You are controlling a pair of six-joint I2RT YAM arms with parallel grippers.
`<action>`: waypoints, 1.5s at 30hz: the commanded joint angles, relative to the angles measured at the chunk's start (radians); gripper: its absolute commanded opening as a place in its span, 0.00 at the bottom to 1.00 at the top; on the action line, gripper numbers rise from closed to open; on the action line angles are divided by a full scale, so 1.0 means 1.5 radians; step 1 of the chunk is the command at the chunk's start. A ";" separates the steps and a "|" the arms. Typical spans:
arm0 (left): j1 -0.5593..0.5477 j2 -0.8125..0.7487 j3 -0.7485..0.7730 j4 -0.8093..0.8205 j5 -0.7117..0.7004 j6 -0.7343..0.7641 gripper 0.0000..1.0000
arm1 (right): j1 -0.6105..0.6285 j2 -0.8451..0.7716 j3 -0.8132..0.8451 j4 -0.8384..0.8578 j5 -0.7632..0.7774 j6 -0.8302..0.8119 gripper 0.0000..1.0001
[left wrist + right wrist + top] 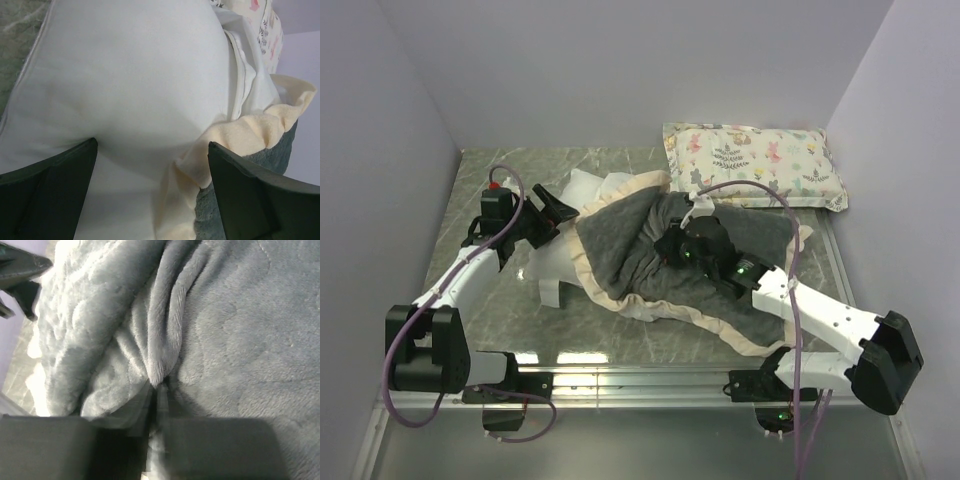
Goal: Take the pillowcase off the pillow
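Observation:
The dark grey plush pillowcase (650, 260) with a cream ruffled border lies mid-table, partly over the white pillow (560, 258), whose left end sticks out. My right gripper (672, 247) is shut on a pinched fold of the grey plush (159, 371) on top of the case. My left gripper (563, 212) is open at the pillow's exposed end; in the left wrist view the white pillow (130, 85) bulges between its spread fingers (250, 195), with the cream border (240, 135) at the right.
A small cream animal-print pillow (755, 162) lies at the back right against the wall. White walls close in the left, back and right. The marble tabletop (490, 310) shows at the front left.

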 commanded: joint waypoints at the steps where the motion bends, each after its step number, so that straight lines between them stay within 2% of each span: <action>1: 0.001 0.005 -0.009 0.013 -0.017 -0.008 0.98 | 0.053 0.009 0.081 -0.084 0.110 -0.026 0.38; 3: 0.001 0.000 -0.015 0.016 -0.018 -0.011 0.98 | 0.092 0.019 0.129 -0.118 0.151 -0.027 0.57; 4: 0.001 -0.001 -0.017 0.016 -0.019 -0.013 0.98 | 0.106 0.033 0.147 -0.128 0.176 -0.025 0.61; 7: 0.001 -0.006 -0.022 0.016 -0.021 -0.015 0.98 | 0.146 0.072 0.214 -0.165 0.233 -0.018 0.66; 9: 0.001 -0.013 -0.027 0.018 -0.025 -0.016 0.97 | 0.159 0.096 0.251 -0.169 0.228 -0.018 0.70; 15: 0.001 -0.024 -0.028 0.012 -0.029 -0.014 0.97 | 0.180 0.276 0.410 -0.247 0.208 -0.044 0.85; 19: 0.001 -0.030 -0.030 0.010 -0.032 -0.015 0.97 | 0.180 0.397 0.489 -0.319 0.258 -0.051 0.88; 20: 0.001 -0.030 -0.030 0.007 -0.032 -0.013 0.97 | 0.181 0.406 0.496 -0.336 0.269 -0.052 0.85; 21: 0.001 -0.032 -0.030 0.005 -0.034 -0.012 0.97 | 0.180 0.408 0.488 -0.337 0.288 -0.050 0.72; 23: 0.001 -0.032 -0.030 0.002 -0.040 -0.008 0.97 | 0.179 0.382 0.466 -0.323 0.295 -0.041 0.40; 24: 0.001 -0.035 -0.030 0.003 -0.041 -0.008 0.97 | 0.180 0.365 0.436 -0.315 0.298 -0.037 0.16; 27: 0.001 -0.038 -0.034 0.008 -0.042 -0.011 0.96 | 0.180 0.288 0.386 -0.292 0.298 -0.032 0.00; 31: 0.001 -0.044 -0.037 0.007 -0.044 -0.010 0.96 | 0.180 0.154 0.316 -0.274 0.308 -0.020 0.00; 36: 0.001 -0.055 -0.033 0.004 -0.033 -0.002 0.96 | 0.168 0.050 0.238 -0.341 0.384 0.003 0.00; 39: -0.002 -0.067 -0.024 -0.012 -0.046 0.009 0.96 | 0.130 0.035 0.180 -0.368 0.400 0.024 0.00; 42: -0.016 -0.086 0.002 -0.062 -0.081 0.036 0.96 | 0.067 0.040 0.110 -0.348 0.351 0.022 0.00; 45: -0.059 -0.102 0.045 -0.118 -0.176 0.067 0.97 | 0.026 0.100 0.079 -0.315 0.299 0.005 0.00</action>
